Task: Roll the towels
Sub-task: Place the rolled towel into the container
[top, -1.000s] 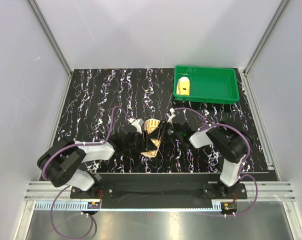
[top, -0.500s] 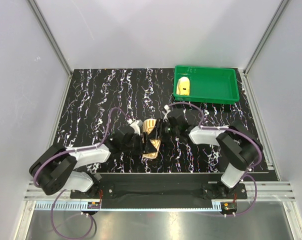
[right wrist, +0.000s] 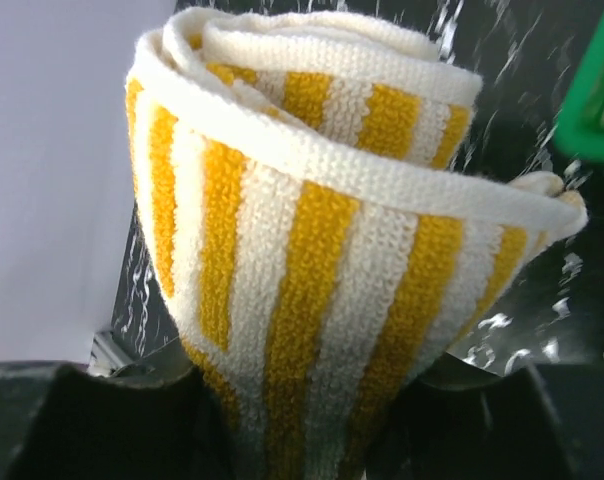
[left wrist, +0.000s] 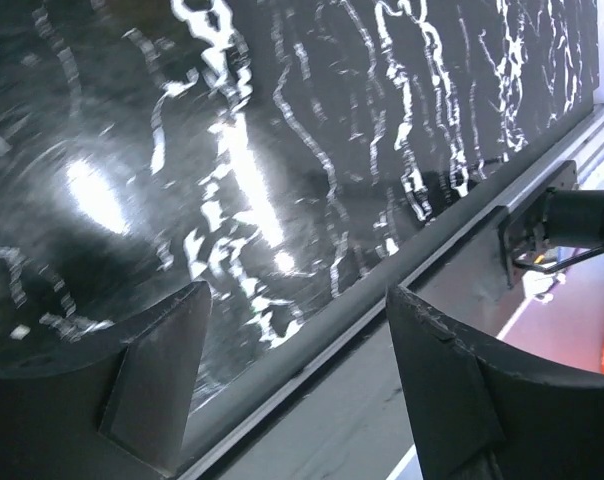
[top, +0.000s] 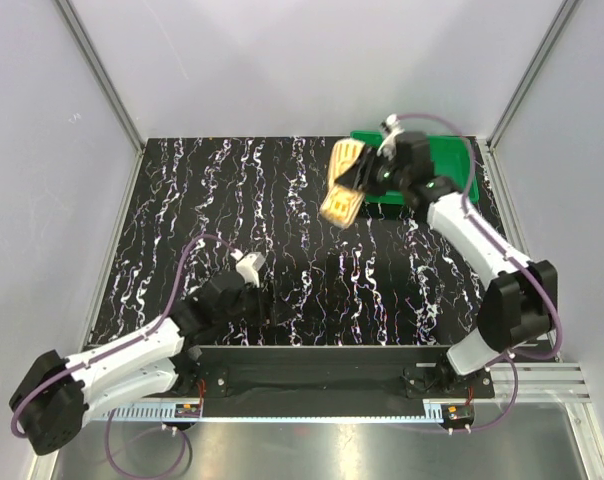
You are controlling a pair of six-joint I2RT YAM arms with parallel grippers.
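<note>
And the right hand [top: 360, 180] is pinching the orange-yellow and cream striped cloth towel [top: 342, 185], fingers pressed into its sides, and it's already a tight roll, the layered coil plain to see at the end facing the wrist camera! It's up off the black white-veined worktop [top: 232, 190], just beside the near-left corner of the green plastic tray [top: 460, 160], so the rolling of this one looks finished and only the setting-down looks left. From overhead the roll's long axis runs roughly far-to-near across the hand, with the far end leaning a touch toward the tray. Over at the near edge, the left hand [left wrist: 297, 340] is spread wide with nothing between its fingers, well apart from the action. As for a second, plain yellow towel, no view shows it clearly, so I can't say whether it's rolled.
</note>
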